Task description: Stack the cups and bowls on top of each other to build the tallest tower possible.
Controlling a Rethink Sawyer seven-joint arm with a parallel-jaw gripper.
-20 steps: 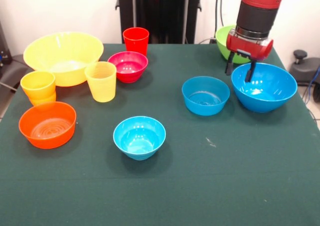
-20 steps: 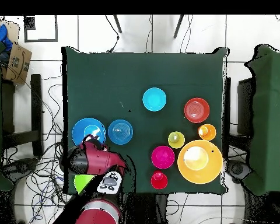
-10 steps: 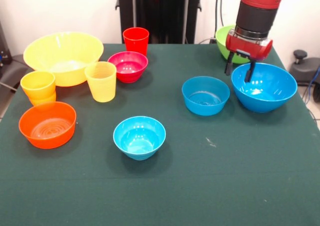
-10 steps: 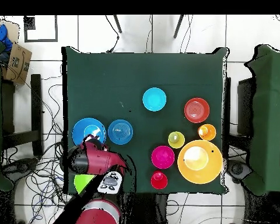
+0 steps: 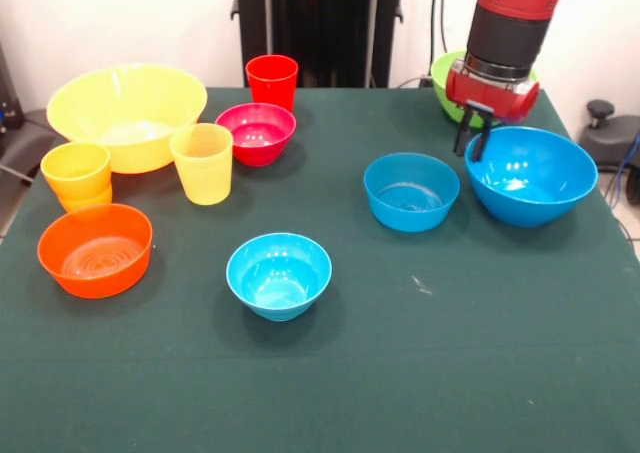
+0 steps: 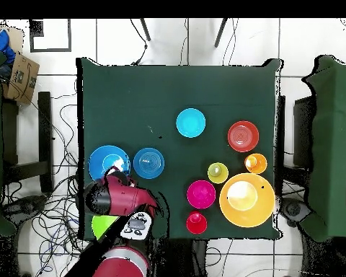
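Only two cups stacked; all pieces are set upright, mouths up, on the green cloth.

Front view, left group: large yellow-orange bowl (image 5: 127,113) at the far corner; two stacked orange-yellow cups (image 5: 77,175) just before it; shallow orange bowl (image 5: 95,250) nearer; yellow cup (image 5: 202,163) beside the magenta bowl (image 5: 256,132); red cup (image 5: 272,81) behind that.

Centre, nearest: small light-blue bowl (image 5: 278,274), alone.

Right group: small blue bowl (image 5: 411,191) just beside the large blue bowl (image 5: 530,176); lime green bowl (image 5: 447,79) behind, partly hidden.

Arm (image 6: 118,198) over big blue bowl (image 6: 108,161) rim, only two cups stacked.
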